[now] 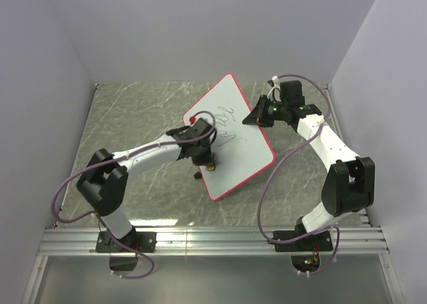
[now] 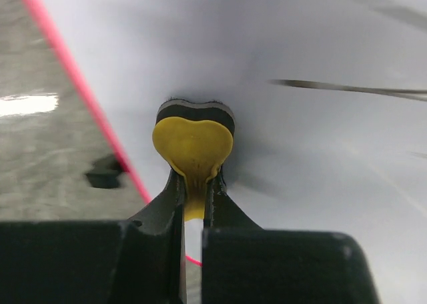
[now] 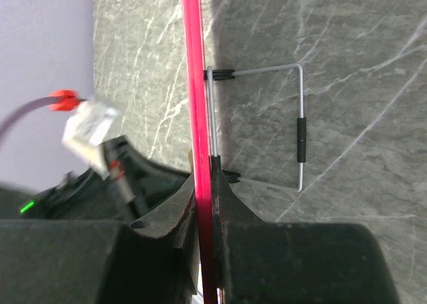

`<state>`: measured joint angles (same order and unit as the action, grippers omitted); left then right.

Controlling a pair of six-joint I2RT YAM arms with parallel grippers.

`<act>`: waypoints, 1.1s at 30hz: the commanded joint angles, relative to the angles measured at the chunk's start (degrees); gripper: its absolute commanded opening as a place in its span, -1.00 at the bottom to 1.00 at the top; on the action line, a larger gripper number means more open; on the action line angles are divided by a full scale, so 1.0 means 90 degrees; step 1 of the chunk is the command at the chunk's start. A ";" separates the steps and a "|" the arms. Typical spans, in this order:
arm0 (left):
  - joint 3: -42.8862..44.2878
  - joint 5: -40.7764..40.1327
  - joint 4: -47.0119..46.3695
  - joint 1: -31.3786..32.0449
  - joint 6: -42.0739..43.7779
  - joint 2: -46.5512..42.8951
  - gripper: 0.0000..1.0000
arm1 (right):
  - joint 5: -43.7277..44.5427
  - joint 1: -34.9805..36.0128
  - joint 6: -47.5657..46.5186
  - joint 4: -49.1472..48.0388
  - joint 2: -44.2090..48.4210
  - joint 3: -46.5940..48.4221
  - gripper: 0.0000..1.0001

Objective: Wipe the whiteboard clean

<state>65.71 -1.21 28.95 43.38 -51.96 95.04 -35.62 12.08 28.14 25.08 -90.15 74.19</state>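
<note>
Left fingers (image 2: 179, 192) closed tight on the tab of a yellow eraser (image 2: 193, 141). Its dark felt face is pressed against the whiteboard (image 2: 300, 184). Contact looks flat in the left wrist view.

Right fingers (image 3: 221, 191) closed on the board's red frame (image 3: 193, 64), pinching the far right edge to steady it. A wire stand (image 3: 300, 117) shows just beside that edge. Cannot tell if the board lies flat or is propped on it.

The board sits mid desk (image 1: 133, 117), turned diagonally. The eraser is near its left edge, in the lower half. The black scribbles (image 1: 227, 123) are in the upper middle, apart from the eraser, between the two arms. They look untouched, so I judge the wiping barely begun.

Step in hand: wipe. To do it well:
- Keep the felt flat with steady downward pressure.
- Sweep up and right toward the marks in overlapping passes, covering every stroke.
- Hold the right clamp firm so the board doesn't slide or spin under the push.
- Stop short of the right fingers.
- Don't run off the frame.

A small black piece (image 2: 103, 174) lies on the desk just outside the left edge. Steer clear of it.

Risk: the thin tab grip could let the eraser twist.
</note>
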 commanded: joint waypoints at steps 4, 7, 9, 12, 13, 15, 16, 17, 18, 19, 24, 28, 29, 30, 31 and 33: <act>0.2967 0.1286 -0.0493 0.1030 0.0304 0.1294 -0.99 | 0.0207 0.0230 0.0086 0.0455 0.0114 -0.0206 -1.00; 0.3576 0.1540 -0.0219 0.1147 0.0402 0.1685 -0.99 | 0.0237 0.0221 0.0047 0.0494 0.0124 -0.0236 -1.00; 0.3773 0.1921 -0.0354 0.1167 0.0442 0.1763 -0.99 | 0.0266 0.0221 0.0047 0.0475 0.0134 -0.0246 -1.00; 0.3743 0.2127 -0.0580 0.1167 0.0500 0.1773 -0.99 | 0.0285 0.0221 0.0067 0.0465 0.0163 -0.0285 -1.00; 0.3734 0.2088 -0.0512 0.1167 0.0529 0.1793 -0.99 | 0.0285 0.0230 0.0096 0.0427 0.0163 -0.0285 -1.00; 0.3579 0.1913 -0.0239 0.1128 0.0607 0.1793 -0.99 | 0.0295 0.0221 0.0125 0.0397 0.0173 -0.0294 -1.00; 0.3432 0.1854 -0.0238 0.1099 0.0608 0.1774 -0.99 | 0.0295 0.0221 0.0135 0.0387 0.0173 -0.0294 -1.00; 0.3228 0.1854 -0.0306 0.0983 0.0589 0.1744 -0.99 | 0.0305 0.0221 0.0135 0.0387 0.0182 -0.0285 -1.00; 0.2984 0.1902 -0.0413 0.0894 0.0579 0.1638 -0.99 | 0.0315 0.0230 0.0145 0.0397 0.0192 -0.0285 -1.00; 0.2402 0.2009 -0.0520 0.0787 0.0511 0.1579 -0.99 | 0.0324 0.0221 0.0145 0.0397 0.0212 -0.0275 -1.00; 0.0816 0.2332 -0.1331 -0.0238 0.0412 0.1286 -0.99 | 0.0364 0.0221 0.0125 0.0446 0.0280 -0.0294 -1.00; 0.0346 0.2410 -0.1381 -0.0737 0.0676 0.1480 -0.99 | 0.0373 0.0221 0.0154 0.0397 0.0368 -0.0421 -1.00; 0.0335 0.2391 -0.1361 -0.0834 0.0686 0.1538 -0.99 | 0.0393 0.0230 0.0164 0.0407 0.0378 -0.0470 -1.00; 0.0326 0.2400 -0.1361 -0.0864 0.0705 0.1674 -0.99 | 0.0383 0.0230 0.0174 0.0397 0.0388 -0.0480 -1.00; 0.0326 0.2420 -0.1380 -0.0893 0.0715 0.1743 -0.99 | 0.0383 0.0230 0.0174 0.0416 0.0407 -0.0490 -1.00; 0.0316 0.2391 -0.1371 -0.0952 0.0706 0.1919 -0.99 | 0.0393 0.0230 0.0174 0.0416 0.0427 -0.0509 -1.00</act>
<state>72.75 30.26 11.55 33.95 -48.95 103.11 -33.85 11.38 28.73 23.07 -88.88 70.76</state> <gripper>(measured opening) 0.082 0.148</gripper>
